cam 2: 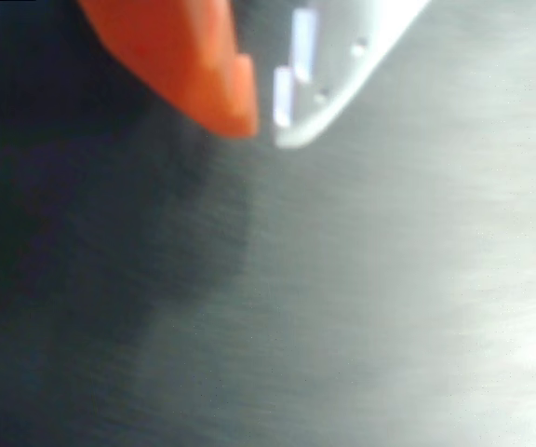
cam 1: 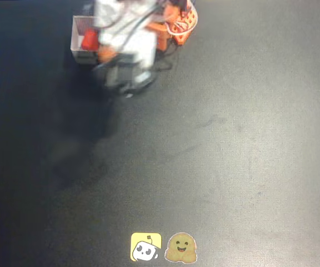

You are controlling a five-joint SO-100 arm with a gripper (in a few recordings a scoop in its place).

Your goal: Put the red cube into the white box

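With the red cube (cam 1: 89, 39) lying inside the white box (cam 1: 78, 34) at the top of the overhead view, I judge the placing done; my tool (cam 2: 266, 116), fingers nearly together on nothing, need only withdraw.
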